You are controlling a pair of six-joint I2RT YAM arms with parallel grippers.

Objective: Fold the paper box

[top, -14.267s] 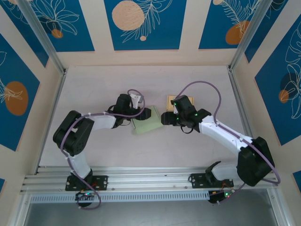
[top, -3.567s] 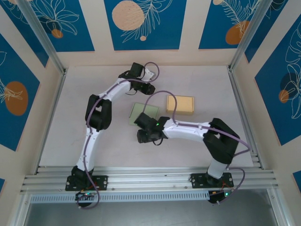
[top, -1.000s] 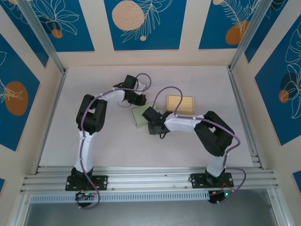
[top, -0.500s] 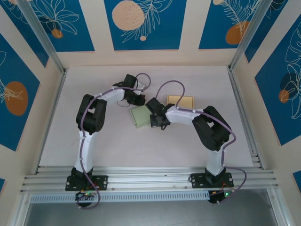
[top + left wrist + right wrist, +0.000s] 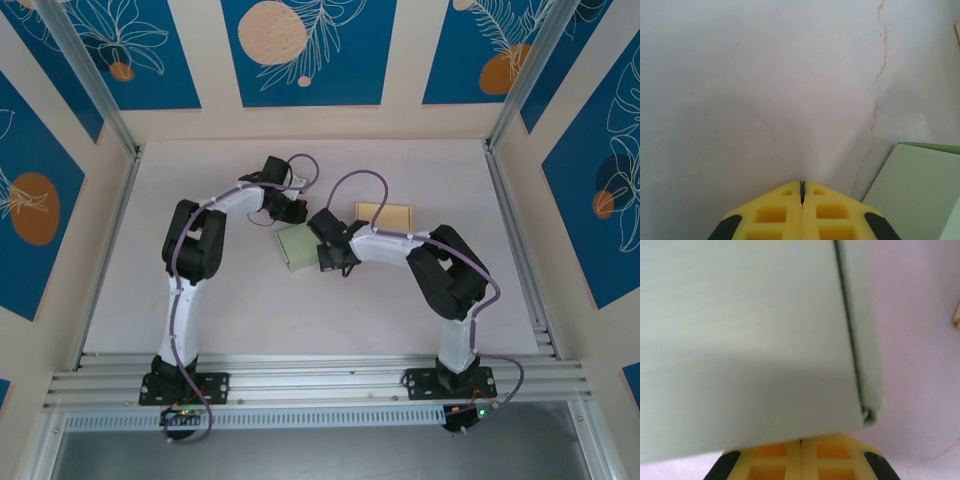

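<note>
lying flat at mid-surface (image 5: 200, 300): pale green paper box (image 5: 297, 247), near square from above, so long axis hard to call; edges skewed a little off the back wall. left claw (image 5: 802, 192) pressed together, empty, just beside the box's far corner. right claw (image 5: 800, 444) pressed together too, tips at the box's right edge, pinching nothing. tan box (image 5: 384, 214) near, right and farther back, beyond the right arm.

The box (image 5: 297, 246) lies mid-way on the bench (image 5: 220, 310), a second box (image 5: 385, 213) behind it to the right. The left gripper (image 5: 299, 210) sits just behind the box, the right gripper (image 5: 322, 258) at its right edge.
</note>
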